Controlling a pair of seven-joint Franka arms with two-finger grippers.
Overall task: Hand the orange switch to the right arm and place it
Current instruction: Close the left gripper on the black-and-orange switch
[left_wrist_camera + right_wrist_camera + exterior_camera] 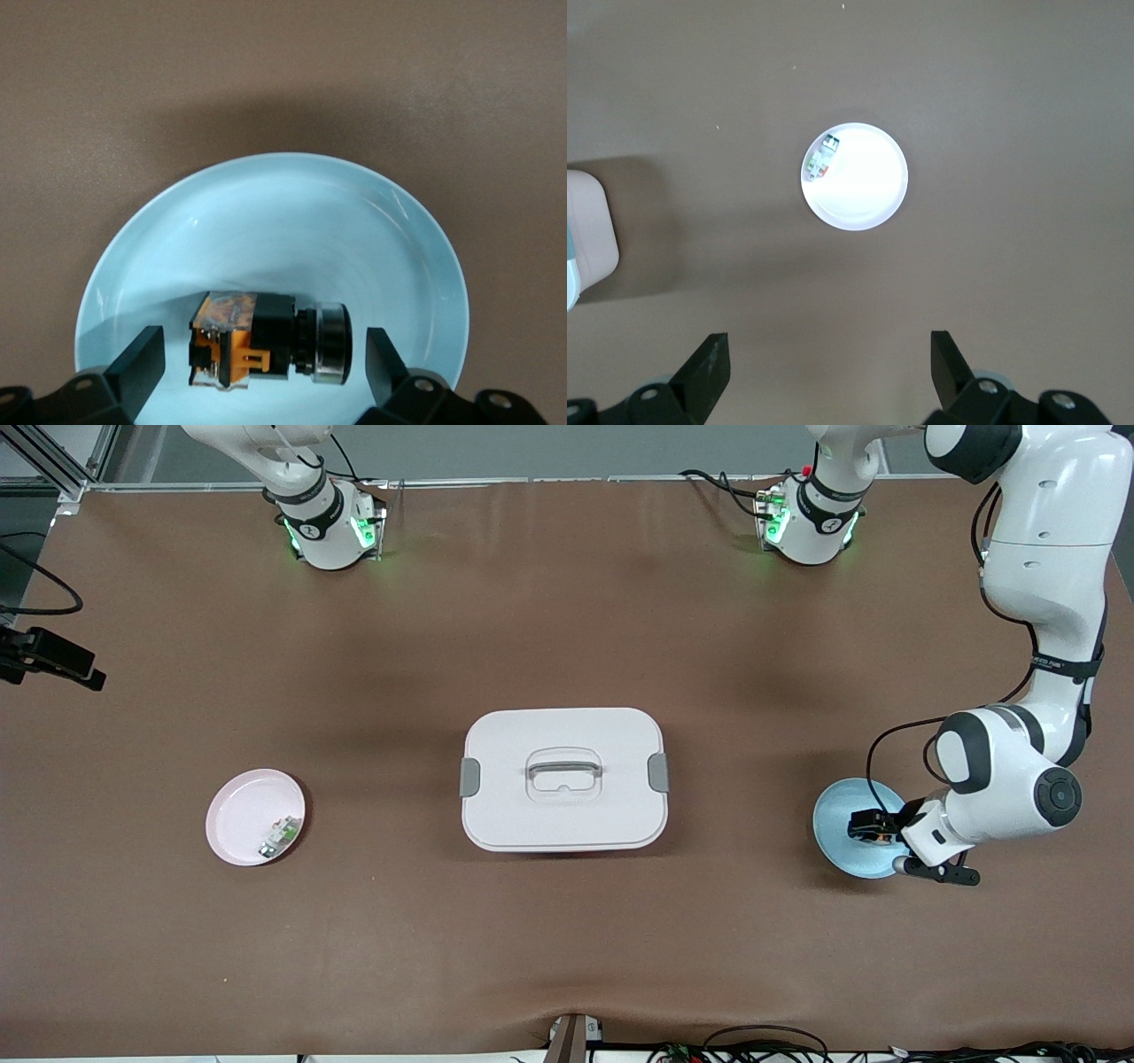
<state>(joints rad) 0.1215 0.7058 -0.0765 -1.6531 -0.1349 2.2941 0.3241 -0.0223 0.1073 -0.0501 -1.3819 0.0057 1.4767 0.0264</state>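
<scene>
We take the white lidded storage box (563, 778) at the middle of the brown worktop (567, 620) as our landmark. Toward the left arm's end from that box sits a shallow pale-blue round plate (266, 204), and in it lies the orange switch (266, 341), a stubby black push-button with orange side parts and a silver ring, resting on its side. Our left gripper (264, 359) is down over this plate with its fingers spread wide, one on each side of the switch and neither touching it. To do this pick well, we judge we should keep the switch centred between the fingers, lower until the tips nearly meet the plate, then close across the black body so it cannot roll away. Toward the right arm's end from the box lies a pale-pink round plate (239, 815) carrying a small white-and-green part (279, 837); our right gripper (830, 372) waits high above it, fingers open and empty
</scene>
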